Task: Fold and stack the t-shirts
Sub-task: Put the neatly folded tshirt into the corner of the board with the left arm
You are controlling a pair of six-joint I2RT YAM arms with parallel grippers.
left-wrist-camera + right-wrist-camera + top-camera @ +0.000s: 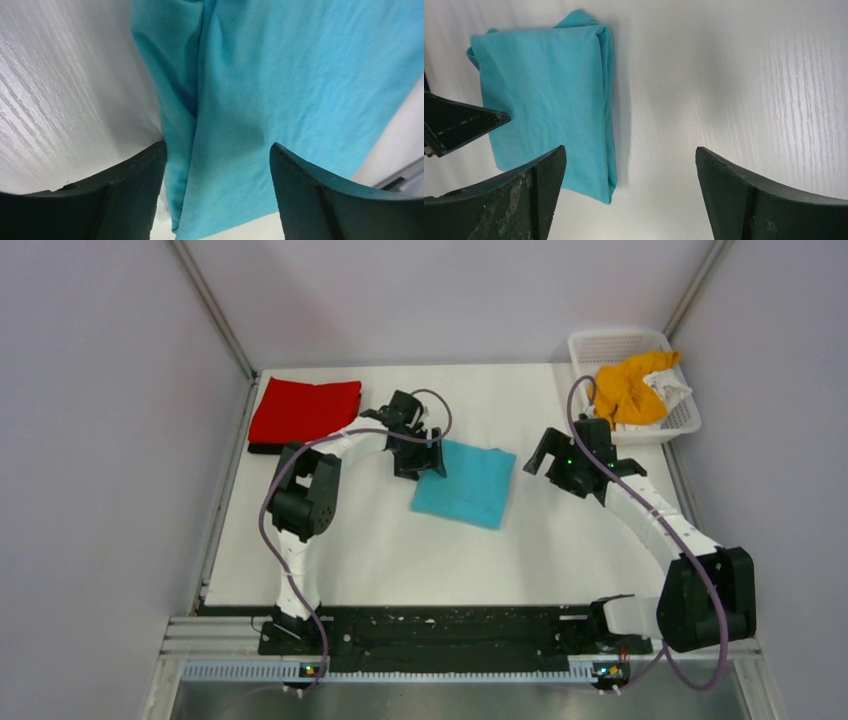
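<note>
A folded turquoise t-shirt (468, 485) lies flat mid-table. My left gripper (418, 462) is open, low over the shirt's left edge. In the left wrist view the turquoise cloth (280, 75) fills the gap between the spread fingers (218, 150). My right gripper (545, 455) is open and empty, just right of the shirt. In its wrist view (630, 155) the shirt (544, 100) lies ahead to the left. A folded red shirt (305, 410) lies at the back left on a black one (262, 448). An orange shirt (630, 388) and a white one (672, 392) are crumpled in the basket.
The white mesh basket (612, 342) stands at the back right corner, close behind the right arm. Grey walls with metal frame posts enclose the white table (380, 550) on three sides. A left finger tip shows in the right wrist view (459, 122).
</note>
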